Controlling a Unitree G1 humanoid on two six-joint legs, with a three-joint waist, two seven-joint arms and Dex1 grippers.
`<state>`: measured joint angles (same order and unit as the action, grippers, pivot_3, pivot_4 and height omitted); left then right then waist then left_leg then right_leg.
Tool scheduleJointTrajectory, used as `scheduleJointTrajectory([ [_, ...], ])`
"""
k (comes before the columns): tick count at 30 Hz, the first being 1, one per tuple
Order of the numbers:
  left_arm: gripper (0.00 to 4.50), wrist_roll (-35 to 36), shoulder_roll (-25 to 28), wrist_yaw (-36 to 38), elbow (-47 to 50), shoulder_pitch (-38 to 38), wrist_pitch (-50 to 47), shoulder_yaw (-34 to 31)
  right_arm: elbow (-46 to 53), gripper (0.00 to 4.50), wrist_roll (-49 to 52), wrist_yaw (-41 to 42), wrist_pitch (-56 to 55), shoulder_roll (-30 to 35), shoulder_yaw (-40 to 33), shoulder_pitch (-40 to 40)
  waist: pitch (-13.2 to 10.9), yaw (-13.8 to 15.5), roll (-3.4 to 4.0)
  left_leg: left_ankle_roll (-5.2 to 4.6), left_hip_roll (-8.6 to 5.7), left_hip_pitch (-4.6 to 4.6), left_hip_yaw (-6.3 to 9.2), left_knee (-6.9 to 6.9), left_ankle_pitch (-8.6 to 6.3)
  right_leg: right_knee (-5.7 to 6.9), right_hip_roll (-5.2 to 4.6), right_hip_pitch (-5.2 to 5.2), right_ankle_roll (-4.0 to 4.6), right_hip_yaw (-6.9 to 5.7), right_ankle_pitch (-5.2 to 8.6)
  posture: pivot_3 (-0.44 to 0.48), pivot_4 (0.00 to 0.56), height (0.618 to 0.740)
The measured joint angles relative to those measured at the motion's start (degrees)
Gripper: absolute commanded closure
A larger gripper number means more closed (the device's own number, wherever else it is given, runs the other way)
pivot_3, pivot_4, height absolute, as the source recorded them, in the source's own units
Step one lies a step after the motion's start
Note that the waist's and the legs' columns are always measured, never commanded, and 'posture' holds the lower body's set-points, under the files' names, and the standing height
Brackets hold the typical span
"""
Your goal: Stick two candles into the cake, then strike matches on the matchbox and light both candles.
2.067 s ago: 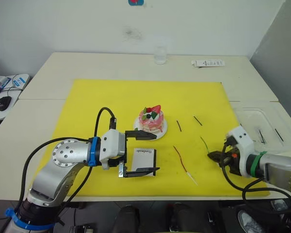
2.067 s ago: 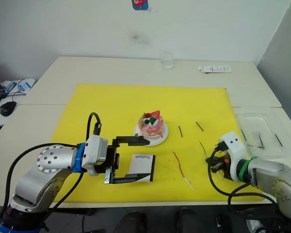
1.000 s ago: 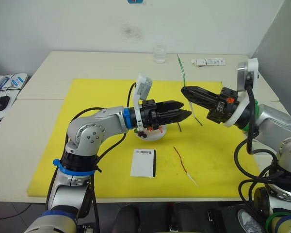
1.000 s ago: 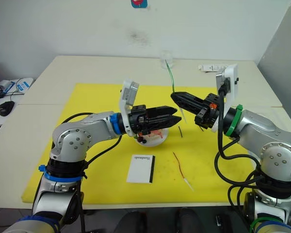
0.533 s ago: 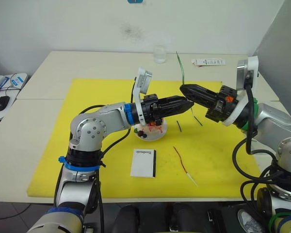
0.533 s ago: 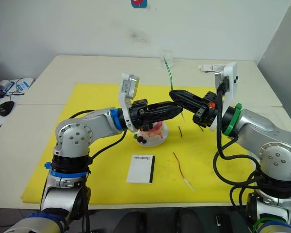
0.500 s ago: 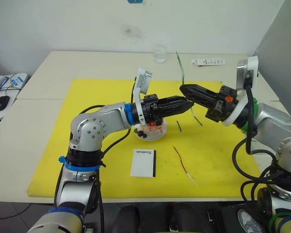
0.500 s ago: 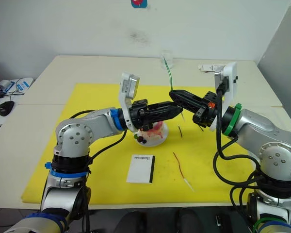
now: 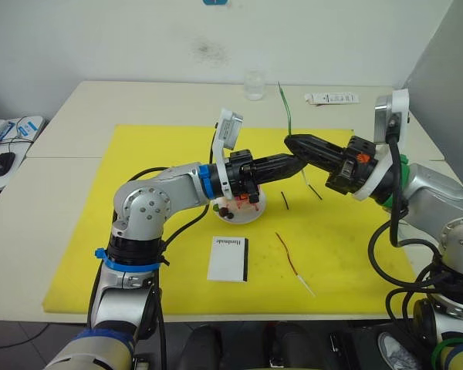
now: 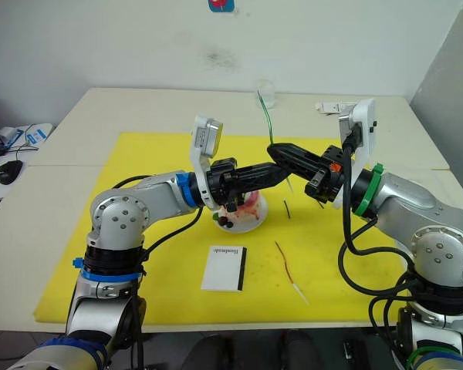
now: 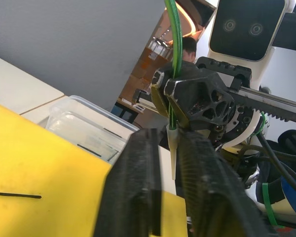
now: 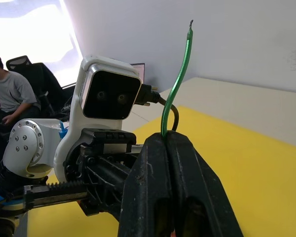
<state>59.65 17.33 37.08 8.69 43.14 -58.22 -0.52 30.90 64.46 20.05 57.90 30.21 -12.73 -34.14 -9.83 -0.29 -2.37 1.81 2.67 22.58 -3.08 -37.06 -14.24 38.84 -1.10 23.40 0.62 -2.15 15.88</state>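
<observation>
I'm on the first candle: my right gripper [image 9: 295, 143] is clamped shut on the green candle [image 9: 285, 106], held upright above the cake [image 10: 244, 208]. My left gripper [image 11: 168, 148] sits tip to tip with it, jaws narrowly parted around the candle's pale end, looking ready to take it over. The red candle [image 9: 288, 253] lies on the yellow mat [image 9: 139, 185]. Next, I reckon, a steady handover and straight push down.
</observation>
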Motion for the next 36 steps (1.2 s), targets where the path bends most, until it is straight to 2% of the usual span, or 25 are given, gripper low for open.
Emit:
scheduleJointTrajectory([
  [6,4.47,0.0,-0.1,-0.2,0.0,0.0,-0.1,0.0,0.0,4.50,0.2,0.0,-0.5,0.4,0.3,0.2,0.0,0.0,0.00,0.00,0.00,0.00,0.00,0.00,0.00,0.00,0.00,0.00,0.00,0.00,0.00,0.000,0.150,0.740],
  [9,4.50,0.2,-0.1,-0.7,0.0,0.0,-0.3,-0.1,0.0,3.85,0.4,0.3,-0.9,0.6,0.5,0.4,0.0,0.0,0.00,0.00,0.00,0.00,0.00,0.00,0.00,0.00,0.00,0.00,0.00,0.00,0.00,0.000,0.150,0.740],
  [20,4.50,1.0,0.2,-1.6,0.0,0.0,-1.2,-1.6,-0.8,0.01,1.5,1.7,-1.5,4.0,0.3,1.9,0.0,0.0,0.00,0.00,-0.01,0.01,-0.01,0.00,0.00,-0.02,-0.01,0.00,0.00,0.00,0.00,0.000,0.150,0.740],
  [28,4.50,0.9,2.8,-1.7,0.2,0.0,-1.8,-2.1,-2.7,0.01,1.9,3.4,-2.3,7.3,-0.9,2.0,0.0,0.0,0.00,0.00,0.01,0.00,-0.01,0.01,0.00,-0.02,0.00,0.02,0.00,0.00,0.00,0.000,0.150,0.740],
  [32,4.50,1.5,6.6,-3.0,2.3,-0.4,-3.8,-4.5,-2.4,0.01,1.1,4.2,-3.2,7.7,-0.6,2.1,0.0,0.0,0.01,0.00,0.03,0.03,-0.01,0.02,0.00,-0.02,0.00,0.06,-0.01,0.00,0.01,0.000,0.150,0.740],
  [36,4.50,1.7,10.8,-3.9,5.4,-2.7,-4.1,-6.7,-1.1,0.01,-3.9,7.3,-6.4,8.9,1.7,4.3,0.0,0.0,0.01,0.01,0.01,0.05,-0.02,0.03,0.00,-0.07,-0.02,0.06,-0.04,0.00,0.03,0.000,0.150,0.740],
])
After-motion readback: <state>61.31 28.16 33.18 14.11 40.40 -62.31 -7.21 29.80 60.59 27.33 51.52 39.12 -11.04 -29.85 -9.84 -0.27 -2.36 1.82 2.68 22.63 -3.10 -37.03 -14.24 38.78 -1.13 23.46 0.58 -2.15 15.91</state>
